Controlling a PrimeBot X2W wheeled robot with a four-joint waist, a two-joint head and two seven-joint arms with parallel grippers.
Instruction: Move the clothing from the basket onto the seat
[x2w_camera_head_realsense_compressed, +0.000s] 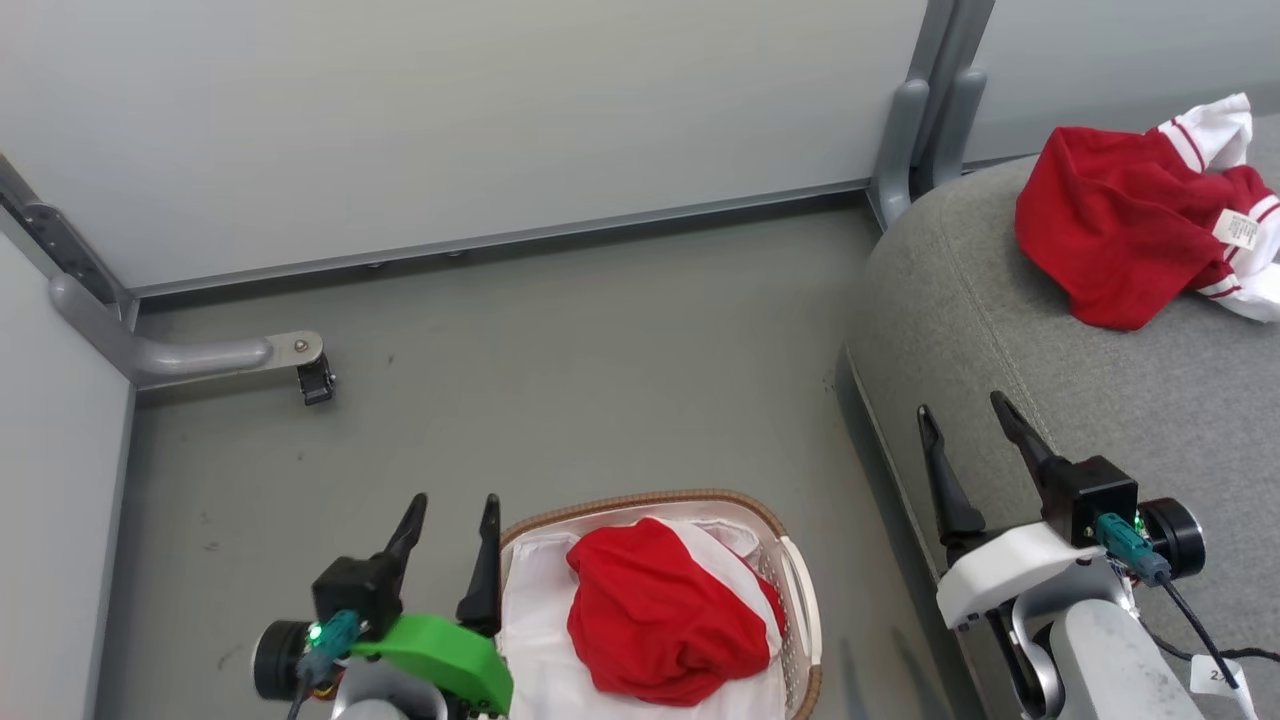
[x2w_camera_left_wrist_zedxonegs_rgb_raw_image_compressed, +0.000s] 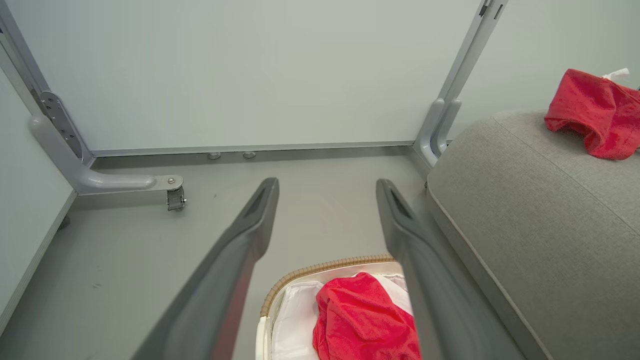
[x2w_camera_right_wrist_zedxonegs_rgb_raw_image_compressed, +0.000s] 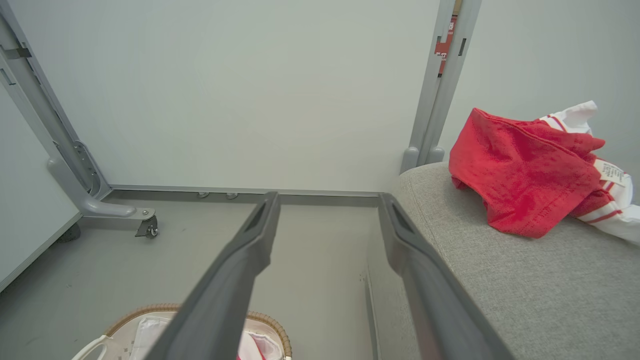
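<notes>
Grey floor (x2w_camera_head_realsense_compressed: 560, 380), pale partition walls (x2w_camera_head_realsense_compressed: 450, 130). Near: basket (x2w_camera_head_realsense_compressed: 640, 498) holds one red garment (x2w_camera_head_realsense_compressed: 655, 610) on its white lining (x2w_camera_head_realsense_compressed: 535, 620); left claw (x2w_camera_head_realsense_compressed: 455, 505) spread, empty, just beside the basket's left rim; right claw (x2w_camera_head_realsense_compressed: 960, 405) spread, empty, over the seat (x2w_camera_head_realsense_compressed: 1050, 340) edge. Far: a red-and-white garment (x2w_camera_head_realsense_compressed: 1110, 230) lies on the seat.

Red clothing (x2w_camera_head_realsense_compressed: 660, 610), grey seat (x2w_camera_head_realsense_compressed: 1050, 350)

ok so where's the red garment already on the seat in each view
Head view: the red garment lies at the upper right, on the seat.
Left wrist view: far upper right, on the seat's far end.
Right wrist view: right of centre, on the seat.
Shared landmark: the grey partition post by the seat's corner.
</notes>
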